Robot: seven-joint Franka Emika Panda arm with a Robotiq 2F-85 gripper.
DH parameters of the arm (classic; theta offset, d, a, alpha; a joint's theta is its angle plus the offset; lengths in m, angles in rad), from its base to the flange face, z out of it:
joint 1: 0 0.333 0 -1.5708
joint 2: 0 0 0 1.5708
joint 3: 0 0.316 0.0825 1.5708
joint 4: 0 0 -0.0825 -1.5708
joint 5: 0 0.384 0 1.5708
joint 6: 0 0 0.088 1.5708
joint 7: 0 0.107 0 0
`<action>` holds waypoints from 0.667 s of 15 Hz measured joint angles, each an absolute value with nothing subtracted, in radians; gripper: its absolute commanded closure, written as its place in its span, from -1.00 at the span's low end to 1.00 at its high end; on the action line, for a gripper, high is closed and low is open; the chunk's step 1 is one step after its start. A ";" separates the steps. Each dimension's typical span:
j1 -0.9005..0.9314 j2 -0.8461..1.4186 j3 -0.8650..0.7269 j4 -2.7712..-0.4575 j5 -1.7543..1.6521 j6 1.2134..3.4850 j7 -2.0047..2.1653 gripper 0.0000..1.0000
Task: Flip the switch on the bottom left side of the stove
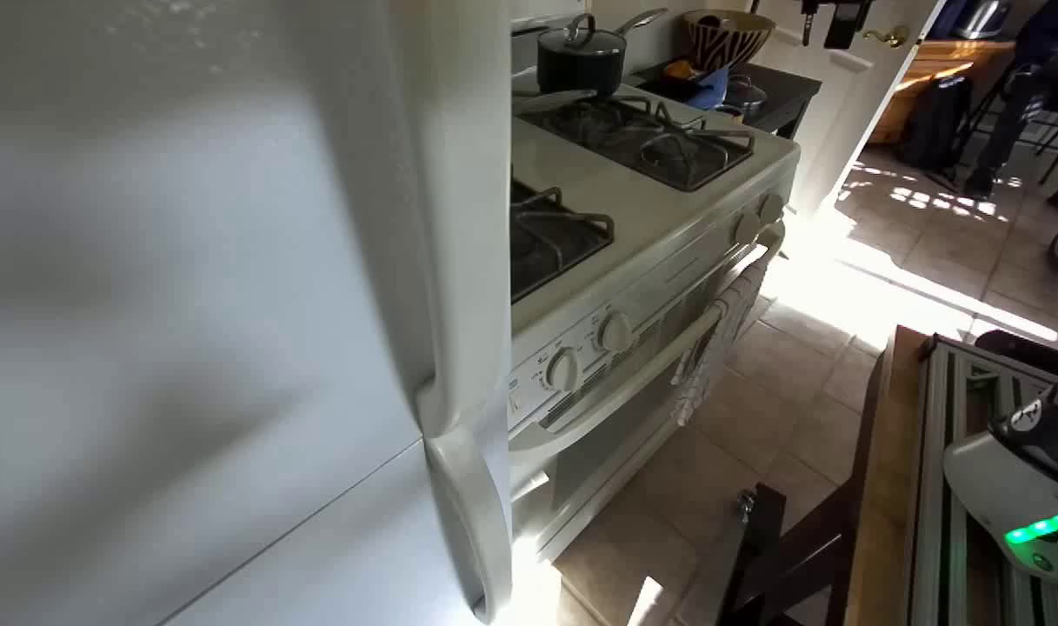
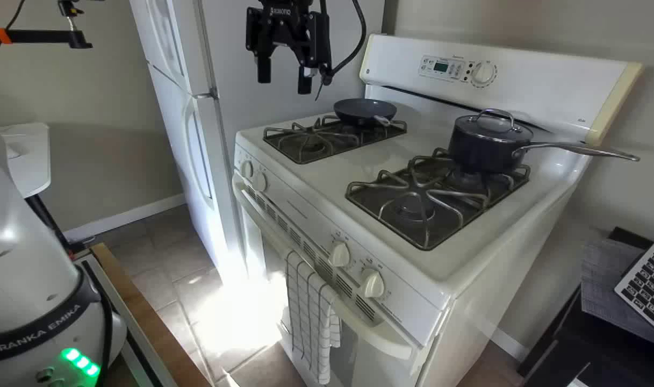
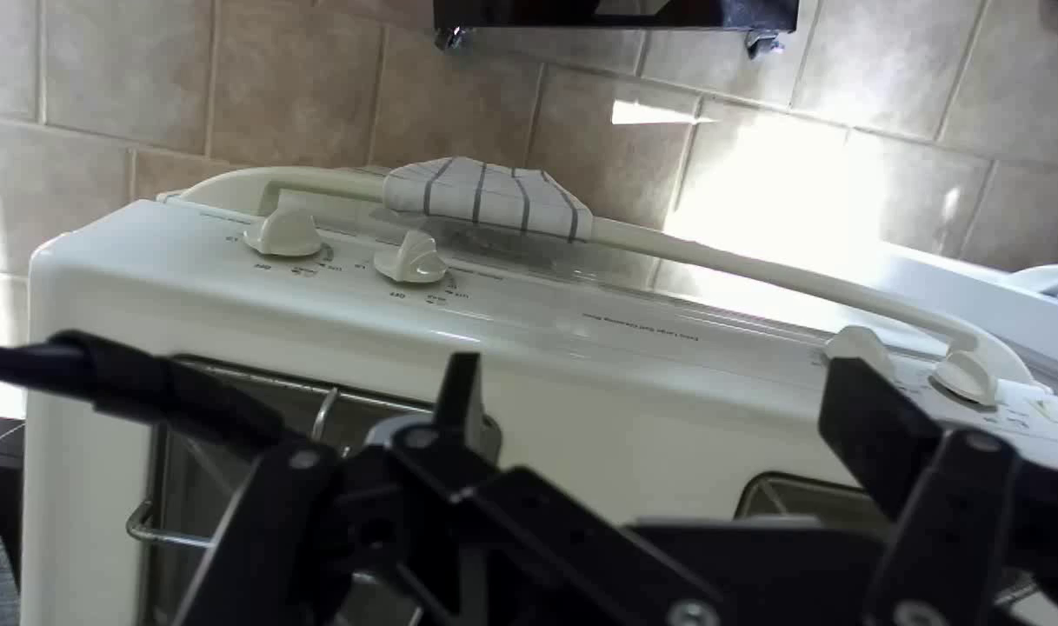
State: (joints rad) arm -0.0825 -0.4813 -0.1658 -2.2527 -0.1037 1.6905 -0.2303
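Note:
The white stove (image 1: 659,200) shows in both exterior views (image 2: 327,177) and, upside down, in the wrist view (image 3: 615,426). A small pale switch (image 3: 1050,409) sits beside the end knob (image 3: 965,377) on its front panel in the wrist view. In an exterior view the switch (image 1: 515,402) is partly cut off by the refrigerator. Whether it is on or off cannot be told. My gripper (image 2: 285,78) is open and empty, fingers pointing down, above the stove top. In the wrist view its fingers (image 3: 659,382) are wide apart. They touch nothing.
A tall white refrigerator (image 2: 300,54) stands right beside the stove. A dark frying pan (image 2: 364,111) and a lidded pot (image 2: 485,145) sit on the grates. A striped towel (image 2: 309,312) hangs on the oven handle (image 2: 369,336). A loose cable (image 2: 356,51) runs beside the gripper.

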 measured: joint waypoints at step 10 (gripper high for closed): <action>-0.082 -0.488 -0.166 -2.279 -0.082 1.690 -0.230 -1.00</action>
